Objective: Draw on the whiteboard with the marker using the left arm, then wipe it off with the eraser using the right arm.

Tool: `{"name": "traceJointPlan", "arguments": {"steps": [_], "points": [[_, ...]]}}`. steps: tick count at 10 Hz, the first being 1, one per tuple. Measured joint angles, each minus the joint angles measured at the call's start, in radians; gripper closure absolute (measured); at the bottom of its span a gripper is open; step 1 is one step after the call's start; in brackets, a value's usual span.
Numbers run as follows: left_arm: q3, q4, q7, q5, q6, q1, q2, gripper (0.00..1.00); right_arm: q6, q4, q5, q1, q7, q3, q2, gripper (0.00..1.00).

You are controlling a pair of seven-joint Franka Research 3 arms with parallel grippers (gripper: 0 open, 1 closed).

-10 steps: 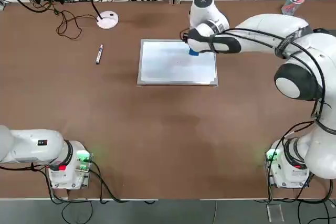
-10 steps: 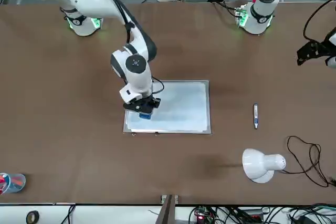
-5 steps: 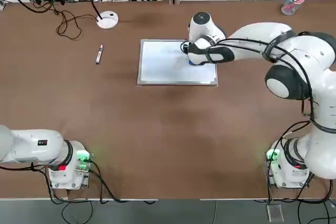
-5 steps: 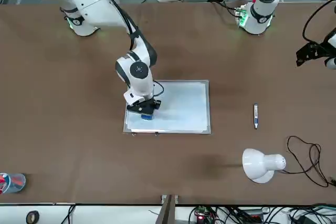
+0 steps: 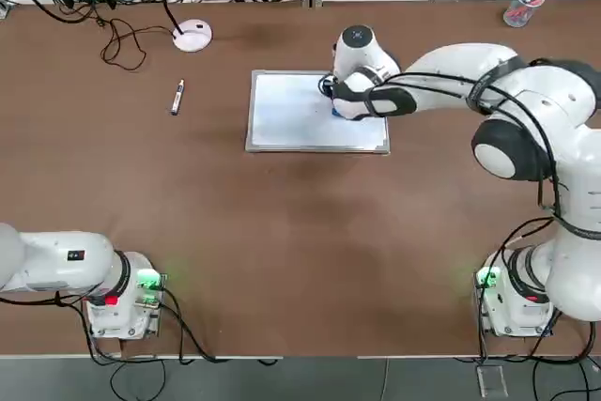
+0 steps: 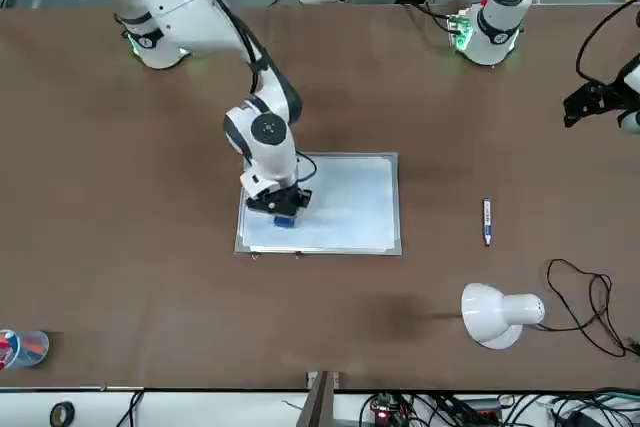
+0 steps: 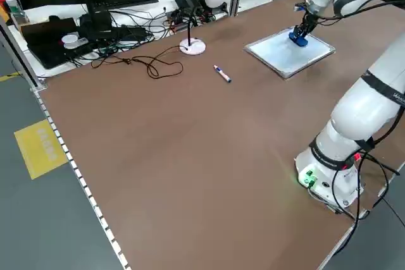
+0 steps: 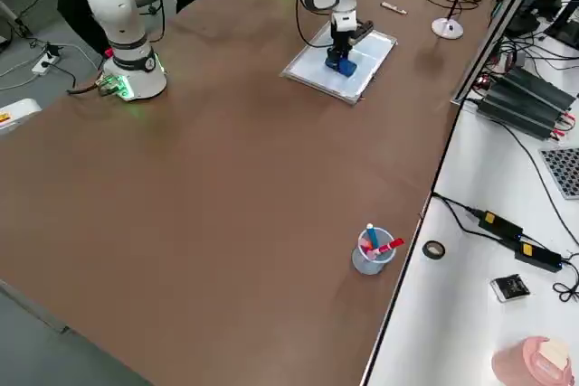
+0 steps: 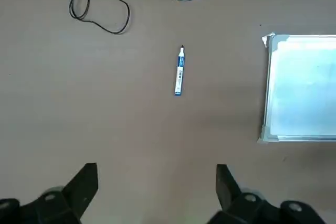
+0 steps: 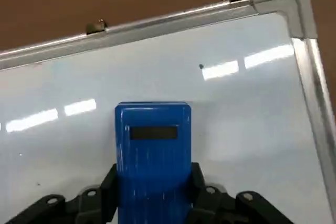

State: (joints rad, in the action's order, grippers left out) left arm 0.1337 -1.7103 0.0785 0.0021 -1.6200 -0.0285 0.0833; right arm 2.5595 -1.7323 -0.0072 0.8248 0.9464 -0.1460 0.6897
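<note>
Wiping stage under way: right gripper pinching the eraser against the whiteboard.

Pressing the blue block down on the board's right part, near the far edge, fingers clamping its sides. Running lengthwise away from the wrist, toward the board's clip-bearing edge. Showing only tiny specks on the board, so likely calling next for sweeping strokes across the remaining surface under steady pressure. Resting left gripper parked high, fingers spread, holding nothing. Lying marker on the worktop left of the board, long axis running near-to-far.
</note>
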Motion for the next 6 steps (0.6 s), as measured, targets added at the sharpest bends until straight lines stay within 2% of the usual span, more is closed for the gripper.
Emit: {"name": "traceJointPlan", "arguments": {"steps": [6], "points": [[0.0, 0.0, 0.0, 0.0, -0.006, 0.0, -0.007, 0.0, 0.018, 0.044, -0.001, 0.065, 0.089, -0.002, 0.03, 0.44]]}}
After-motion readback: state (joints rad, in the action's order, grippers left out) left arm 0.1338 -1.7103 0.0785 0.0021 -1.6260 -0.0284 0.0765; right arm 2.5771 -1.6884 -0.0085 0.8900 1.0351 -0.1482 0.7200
